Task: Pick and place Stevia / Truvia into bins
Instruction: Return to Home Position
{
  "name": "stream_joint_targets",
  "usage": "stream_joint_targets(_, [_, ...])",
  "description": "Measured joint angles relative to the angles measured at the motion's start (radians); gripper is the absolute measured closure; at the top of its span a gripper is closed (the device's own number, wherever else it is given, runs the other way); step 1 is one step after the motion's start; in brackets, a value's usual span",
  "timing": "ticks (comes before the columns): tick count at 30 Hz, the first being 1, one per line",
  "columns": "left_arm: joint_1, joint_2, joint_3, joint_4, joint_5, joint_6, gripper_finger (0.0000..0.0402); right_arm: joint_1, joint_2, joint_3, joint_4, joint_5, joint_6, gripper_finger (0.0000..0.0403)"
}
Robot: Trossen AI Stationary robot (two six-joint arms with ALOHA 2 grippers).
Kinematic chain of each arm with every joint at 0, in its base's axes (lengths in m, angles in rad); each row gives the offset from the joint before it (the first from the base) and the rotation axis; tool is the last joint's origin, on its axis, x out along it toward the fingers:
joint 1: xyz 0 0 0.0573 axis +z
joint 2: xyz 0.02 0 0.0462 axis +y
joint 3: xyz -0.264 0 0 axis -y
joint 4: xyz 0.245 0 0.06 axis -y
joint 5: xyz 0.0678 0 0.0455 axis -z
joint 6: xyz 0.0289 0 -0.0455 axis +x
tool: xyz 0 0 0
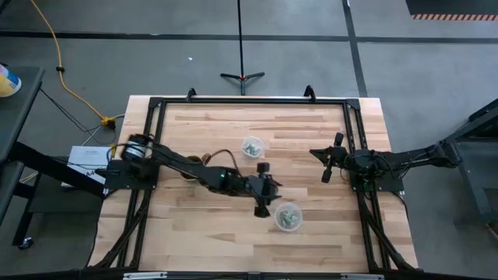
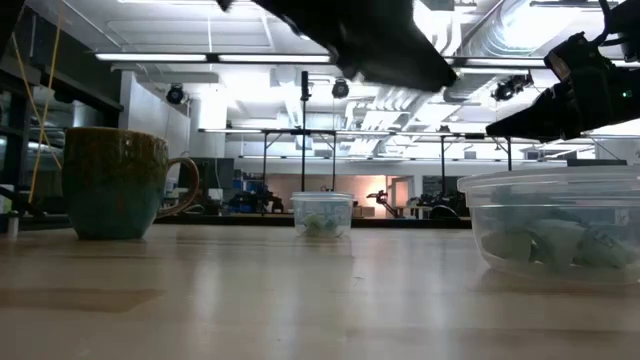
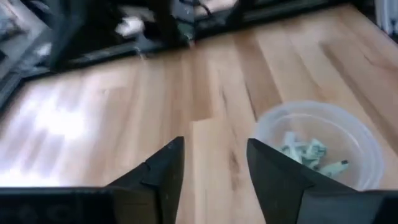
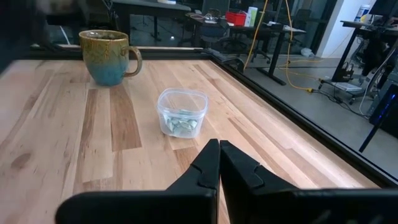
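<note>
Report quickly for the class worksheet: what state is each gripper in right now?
Left gripper: fingers open, holding nothing, near a clear cup.
Right gripper: fingers shut, holding nothing, at the table's right side.

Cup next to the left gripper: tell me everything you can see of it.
The cup is small, round and made of clear plastic with a whitish translucent rim. It has no lid and stands upright on the wooden table. A loose heap of pale green-and-white packets lies in its bottom. The left gripper is open and empty beside it and does not touch it. Only the table and the packets are in contact with the cup.
</note>
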Motion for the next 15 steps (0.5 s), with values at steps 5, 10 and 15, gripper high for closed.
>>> stream_joint_targets(5, [0.001, -0.161, -0.224, 0.150, -0.009, 0.022, 0.0240, 0.000, 0.000, 0.000, 0.000, 0.011, 0.000, 0.0401])
stream_joint_targets(10, [0.023, -0.385, -0.546, 0.412, -0.038, 0.007, 0.0298, 0.000, 0.000, 0.000, 0.000, 0.010, 0.000, 0.0401])
stream_joint_targets(15, [0.103, -0.664, -0.819, 0.541, 0.008, -0.014, 0.0359, 0.000, 0.000, 0.000, 0.000, 0.011, 0.001, 0.0402])
